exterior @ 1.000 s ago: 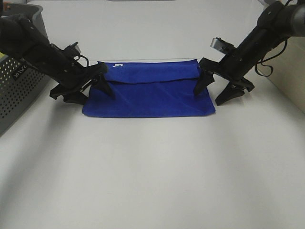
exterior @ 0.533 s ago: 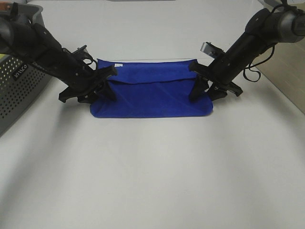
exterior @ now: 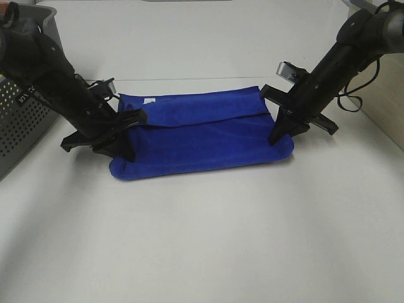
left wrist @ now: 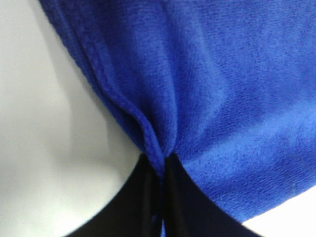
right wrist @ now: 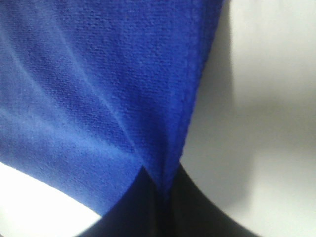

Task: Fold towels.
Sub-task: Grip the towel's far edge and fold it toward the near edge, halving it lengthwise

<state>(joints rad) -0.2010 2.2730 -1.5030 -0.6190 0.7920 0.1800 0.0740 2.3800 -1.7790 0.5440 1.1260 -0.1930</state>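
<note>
Toward the front edge of the counter (exterior: 202, 252) the white surface lies bare. Past it, about midway to the far edge, I see the royal-blue towel (exterior: 202, 142) stretched lengthwise, parallel to the front edge. Its near long edge looks rounded and bulges forward, which I read as the ends being raised slightly. At the towel's left end my left gripper (left wrist: 161, 170) is clamped on the stitched hem. At the right end my right gripper (right wrist: 159, 190) is pinched tight on the edge there. I judge that both grip matching ends so the next fold travels evenly and the layers stay aligned. Farther back, a flap lies folded over along the far long edge, with a small white tag (exterior: 149, 101) near its far left corner. By the counter's left edge stands a grey perforated basket (exterior: 22, 120).
</note>
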